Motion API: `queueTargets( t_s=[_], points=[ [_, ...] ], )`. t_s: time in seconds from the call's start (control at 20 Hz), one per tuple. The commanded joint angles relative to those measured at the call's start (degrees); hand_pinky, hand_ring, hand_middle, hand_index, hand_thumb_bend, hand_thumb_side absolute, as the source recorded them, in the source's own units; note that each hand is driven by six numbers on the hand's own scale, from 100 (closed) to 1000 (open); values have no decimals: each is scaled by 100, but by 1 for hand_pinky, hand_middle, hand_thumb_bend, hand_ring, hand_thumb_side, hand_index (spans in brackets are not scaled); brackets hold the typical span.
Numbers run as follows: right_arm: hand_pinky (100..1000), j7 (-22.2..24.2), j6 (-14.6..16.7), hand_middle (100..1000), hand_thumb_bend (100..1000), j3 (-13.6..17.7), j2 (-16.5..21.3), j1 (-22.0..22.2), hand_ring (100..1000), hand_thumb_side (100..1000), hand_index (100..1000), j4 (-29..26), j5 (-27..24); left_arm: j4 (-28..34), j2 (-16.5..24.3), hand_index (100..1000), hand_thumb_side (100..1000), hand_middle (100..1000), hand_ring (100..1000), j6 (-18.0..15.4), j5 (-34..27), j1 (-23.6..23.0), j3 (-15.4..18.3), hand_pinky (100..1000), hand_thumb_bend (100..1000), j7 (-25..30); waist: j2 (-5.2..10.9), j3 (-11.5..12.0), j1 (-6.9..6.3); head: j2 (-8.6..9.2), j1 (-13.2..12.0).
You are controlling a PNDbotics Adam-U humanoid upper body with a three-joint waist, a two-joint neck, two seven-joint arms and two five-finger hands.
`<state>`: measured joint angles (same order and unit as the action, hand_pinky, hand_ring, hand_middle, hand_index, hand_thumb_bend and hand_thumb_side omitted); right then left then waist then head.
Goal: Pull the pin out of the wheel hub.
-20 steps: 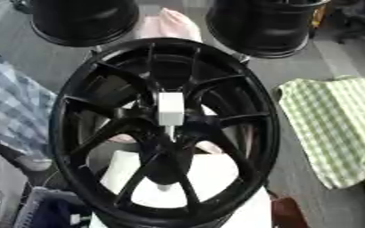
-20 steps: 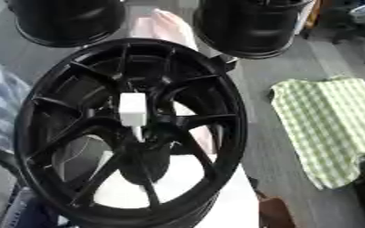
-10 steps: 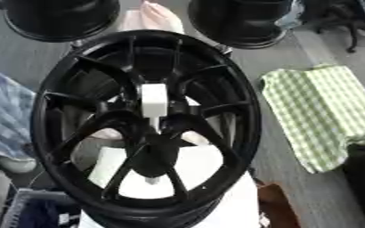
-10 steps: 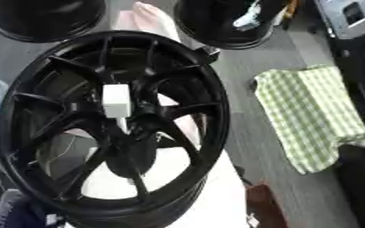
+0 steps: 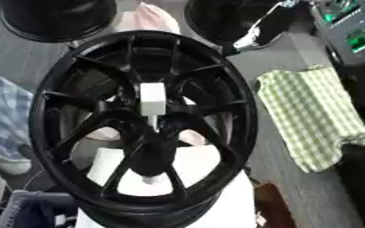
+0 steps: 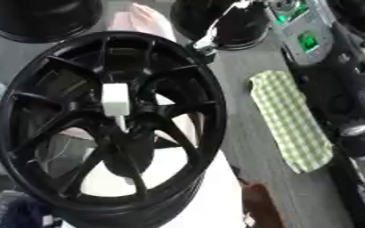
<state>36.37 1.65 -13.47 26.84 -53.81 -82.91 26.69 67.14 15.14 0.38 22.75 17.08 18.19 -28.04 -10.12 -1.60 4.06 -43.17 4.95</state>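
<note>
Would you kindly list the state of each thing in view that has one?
Pin: still seated in the hub, white block head standing out.
Wheel: lying face up, untouched.
Checked cloth: spread flat beside the wheel.
Right arm: at the right edge; hand by the wheel rim.

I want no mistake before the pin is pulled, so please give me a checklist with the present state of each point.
1. Pin in the wheel hub: ok, its white block stands at the centre.
2. Pin free of any hand: ok.
3. Right hand near the pin: not ok; it is by the wheel rim.
4. Left hand in view: not ok.
5. Checked cloth apart from the wheel: ok.
</note>
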Motion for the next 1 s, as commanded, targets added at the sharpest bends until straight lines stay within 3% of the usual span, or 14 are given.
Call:
queueTargets(
  t_s=[0.05, 0.3, 0.55, 0.75, 1.0],
  points=[
    [691, -31, -289, 703, 687, -92, 44, -37, 789, 277, 825, -212, 39, 49, 148, 775, 817, 569, 760, 12, 18, 36, -7, 777, 100, 1, 140, 12, -4, 59, -19],
    [640, 62, -761, 676, 678, -196, 24, 40, 776, 293, 813, -279, -538, 37, 153, 775, 818, 572, 760, 27, 22, 44, -15, 778, 100, 6, 131, 31, 11, 57, -47],
    [634, 22, -1184, 671, 679, -350, 66, 58, 774, 295, 811, -731, -1061, 41, 153, 775, 817, 572, 761, 28, 18, 50, -19, 778, 100, 9, 125, 49, 14, 21, -31],
    [645, 25, -1302, 672, 675, -494, 71, 86, 775, 290, 796, -1003, -1076, 53, 130, 775, 818, 573, 761, 32, 23, 69, -31, 778, 100, 23, 132, 81, 16, -16, -33],
    [680, 54, -1243, 684, 671, -670, -19, 97, 788, 287, 789, -925, -789, 74, 55, 774, 821, 573, 761, 45, 44, 119, -63, 778, 100, 69, 145, 170, 22, -79, -24]
  ],
)
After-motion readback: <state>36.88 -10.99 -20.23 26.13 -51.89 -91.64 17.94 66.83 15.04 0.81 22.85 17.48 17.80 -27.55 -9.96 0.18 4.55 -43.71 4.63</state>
